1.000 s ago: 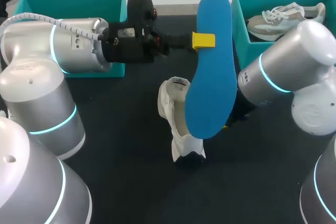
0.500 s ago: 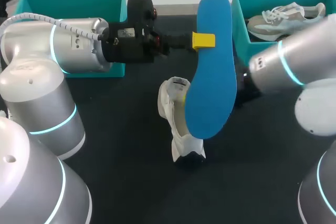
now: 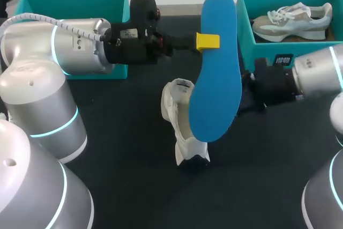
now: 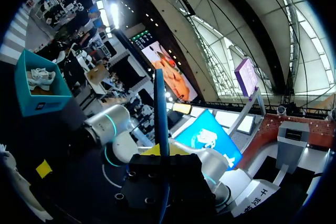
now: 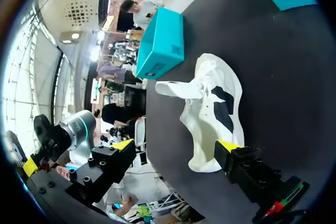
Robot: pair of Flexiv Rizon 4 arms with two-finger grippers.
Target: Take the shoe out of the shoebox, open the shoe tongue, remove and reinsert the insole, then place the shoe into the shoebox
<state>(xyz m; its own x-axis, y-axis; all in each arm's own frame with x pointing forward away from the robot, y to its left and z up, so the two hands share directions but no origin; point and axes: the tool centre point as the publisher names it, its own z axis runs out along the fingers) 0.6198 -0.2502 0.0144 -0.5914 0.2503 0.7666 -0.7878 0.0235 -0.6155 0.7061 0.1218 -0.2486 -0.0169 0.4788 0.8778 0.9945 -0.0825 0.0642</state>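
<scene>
Blue insole (image 3: 217, 79) clamped in left tool (image 3: 209, 41) — white shoe (image 5: 210, 108) just ahead of parted right tool (image 5: 176, 146).

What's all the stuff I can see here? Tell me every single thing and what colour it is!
insole: one, blue, held up in the air above the white shoe
white shoe: one, white with black patches, middle of the table
left shoebox: one, teal, far left of the table
right shoebox: one, teal, far right of the table
grey shoe: one, grey and white, inside the right shoebox
table: one, black, under everything
left gripper: one, yellow tips, shut on the insole
right gripper: one, yellow tips, open, close to the white shoe
</scene>
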